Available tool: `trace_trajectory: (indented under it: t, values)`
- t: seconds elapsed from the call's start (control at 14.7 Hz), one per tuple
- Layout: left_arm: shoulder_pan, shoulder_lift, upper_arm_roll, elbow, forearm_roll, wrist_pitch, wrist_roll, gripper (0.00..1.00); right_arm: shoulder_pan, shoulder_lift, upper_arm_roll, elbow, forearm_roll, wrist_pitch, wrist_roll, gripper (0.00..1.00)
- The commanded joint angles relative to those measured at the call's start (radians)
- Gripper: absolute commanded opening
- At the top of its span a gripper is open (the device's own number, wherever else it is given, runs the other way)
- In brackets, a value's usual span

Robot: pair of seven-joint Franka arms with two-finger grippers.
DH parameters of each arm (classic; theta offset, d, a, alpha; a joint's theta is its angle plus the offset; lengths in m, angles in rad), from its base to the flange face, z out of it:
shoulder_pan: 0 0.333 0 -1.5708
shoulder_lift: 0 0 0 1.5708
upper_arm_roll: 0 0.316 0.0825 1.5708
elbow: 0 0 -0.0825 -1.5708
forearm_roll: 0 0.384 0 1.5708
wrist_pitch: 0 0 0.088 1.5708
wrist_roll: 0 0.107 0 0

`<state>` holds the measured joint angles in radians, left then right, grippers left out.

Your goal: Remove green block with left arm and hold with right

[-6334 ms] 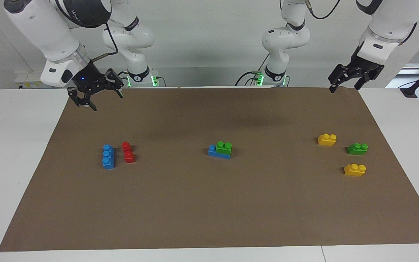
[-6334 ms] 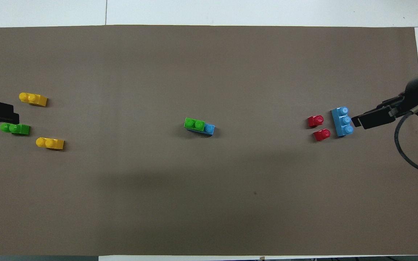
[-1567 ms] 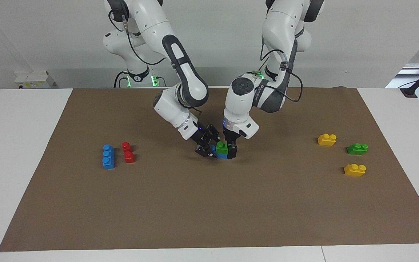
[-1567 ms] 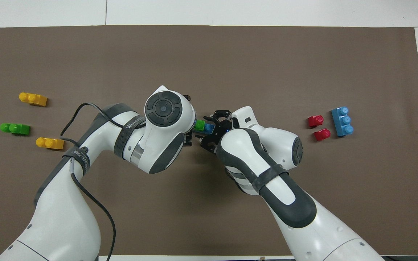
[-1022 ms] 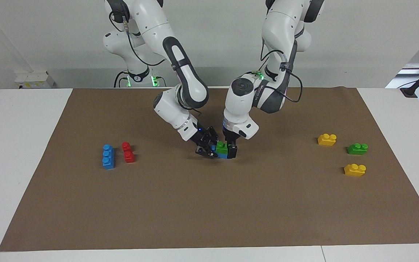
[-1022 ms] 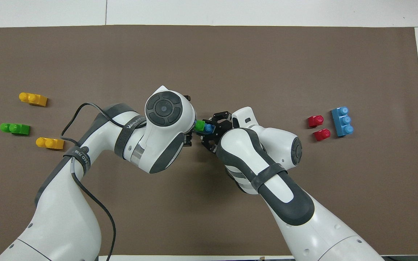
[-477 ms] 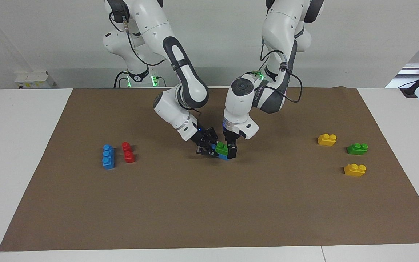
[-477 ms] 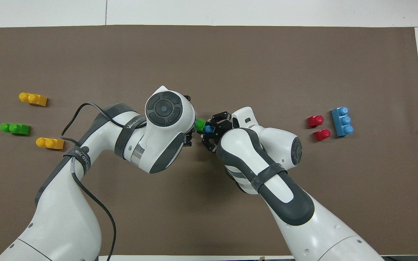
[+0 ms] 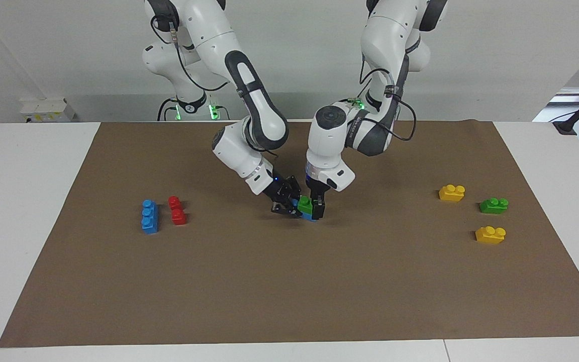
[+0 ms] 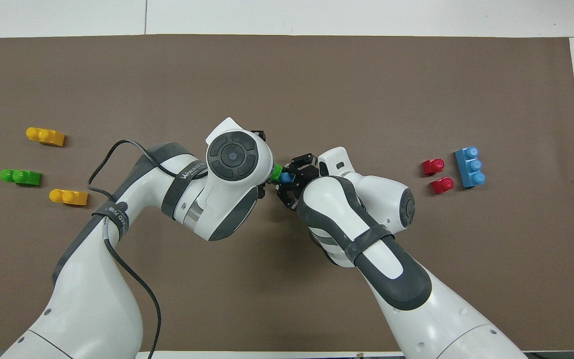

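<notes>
Nearest the robots, in the upper middle of the facing frame, both arms lean down over the brown mat [image 9: 289,281] on the worktop [image 9: 23,201] and meet at one small stack in the centre of the frame. There the green block [image 9: 305,204] sits on a blue brick [image 9: 309,217], which lies on the mat.

The left end effector [image 9: 313,210] comes straight down onto the green block. Whether it is clamped on it cannot be told. The right end effector [image 9: 286,207], with the blue light at its wrist, slants in low from the side and is closed tight on the bare end of the blue brick.

At the frame's edge toward the left arm's end lie a yellow brick [image 9: 452,192], then a spare green brick [image 9: 494,205], then a second yellow brick [image 9: 490,235] farthest out. Toward the right arm's end lie two red bricks [image 9: 177,210] and beside them a loose three-stud blue brick [image 9: 150,216].
</notes>
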<state>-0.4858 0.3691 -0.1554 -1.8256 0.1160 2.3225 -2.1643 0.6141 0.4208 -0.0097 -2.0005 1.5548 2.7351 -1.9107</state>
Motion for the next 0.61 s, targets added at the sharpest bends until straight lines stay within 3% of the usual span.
trace_trajectory:
  t: [0.0, 0.07, 0.54]
  values:
    - [-0.022, 0.005, 0.014, -0.011, 0.039, 0.029, -0.026, 0.07, 0.004, 0.013, 0.004, 0.017, 0.028, 0.020, 0.010, 0.23]
    - [-0.023, 0.005, 0.014, -0.011, 0.054, 0.028, -0.025, 0.00, 0.004, 0.013, 0.004, 0.017, 0.028, 0.020, 0.010, 0.23]
    - [-0.010, -0.024, 0.014, 0.015, 0.071, -0.043, 0.003, 0.00, 0.003, 0.013, 0.004, 0.017, 0.036, 0.020, 0.010, 0.23]
